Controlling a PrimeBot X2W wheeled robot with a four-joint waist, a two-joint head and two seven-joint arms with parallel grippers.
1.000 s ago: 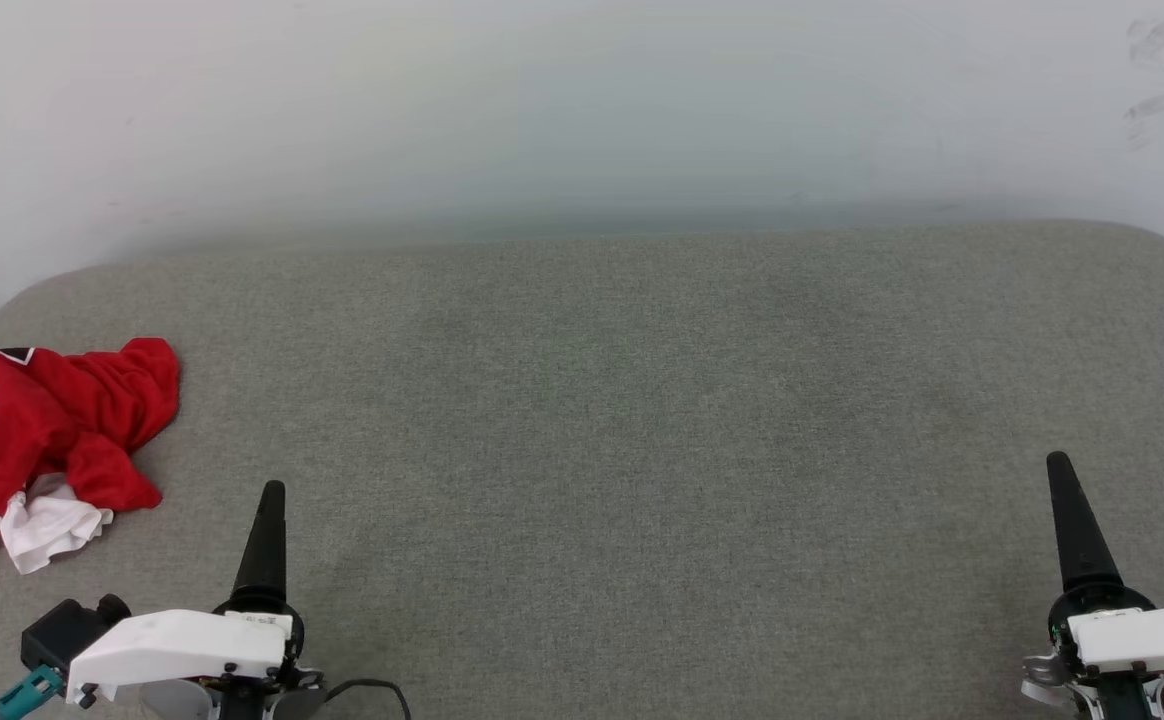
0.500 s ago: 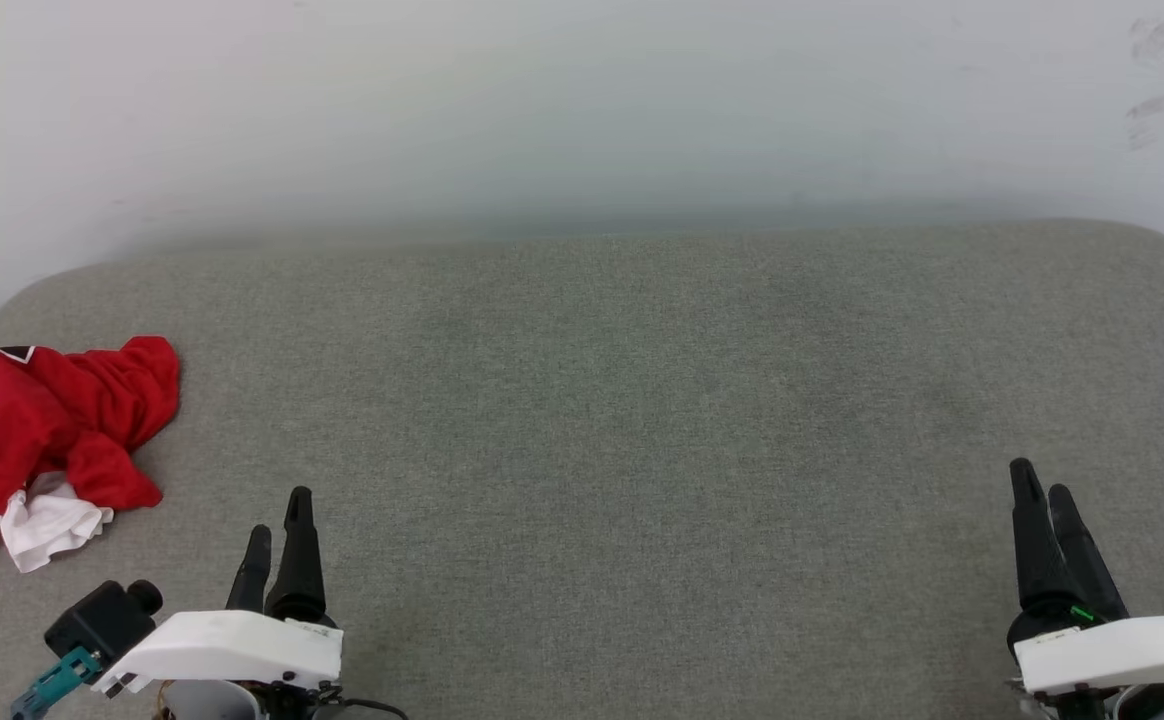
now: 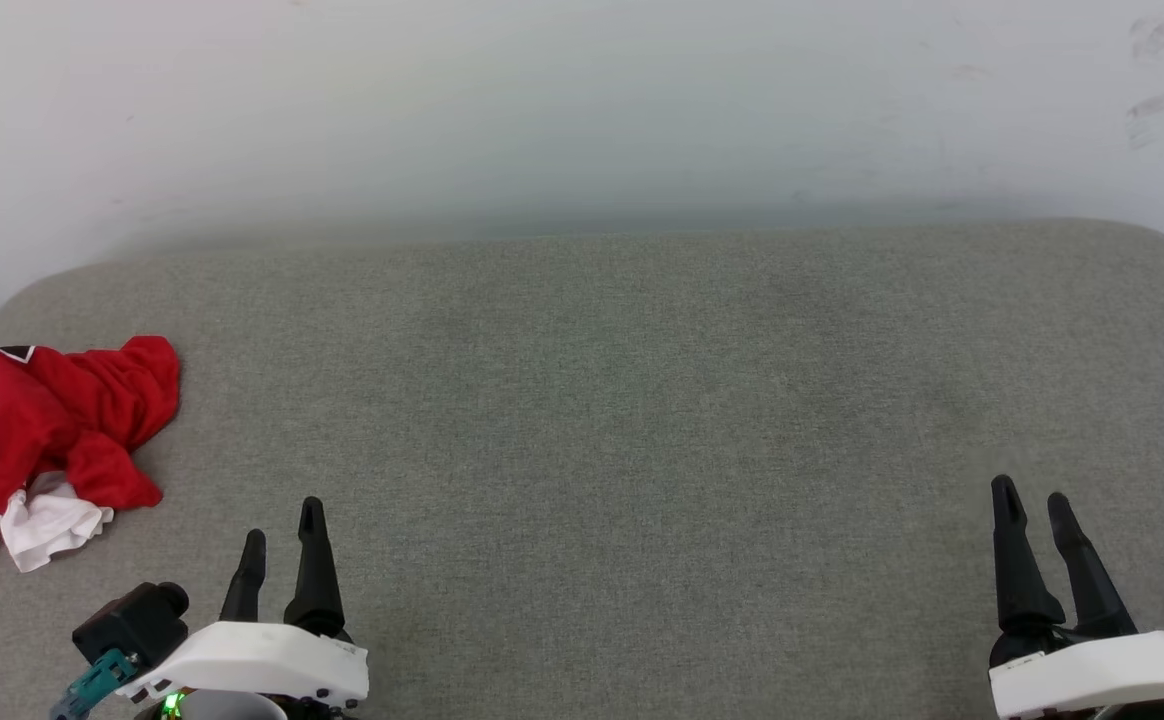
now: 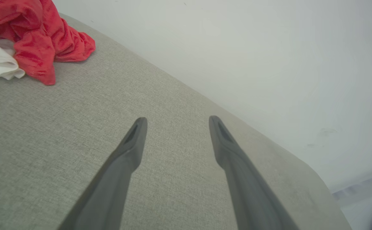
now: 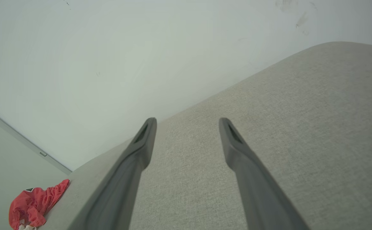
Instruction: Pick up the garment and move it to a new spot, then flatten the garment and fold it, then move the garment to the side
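Left end effector (image 3: 283, 520) and right end effector (image 3: 1030, 491) both stand with fingers apart and empty, over the grey fabric surface (image 3: 592, 400); the crumpled red jersey (image 3: 62, 420) lies leftward beyond the left one, untouched, so pickup, flattening, folding and moving aside all remain

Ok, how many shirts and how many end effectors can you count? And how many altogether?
Shirt: 1
End effectors: 2 (left end effector, right end effector)
Total: 3
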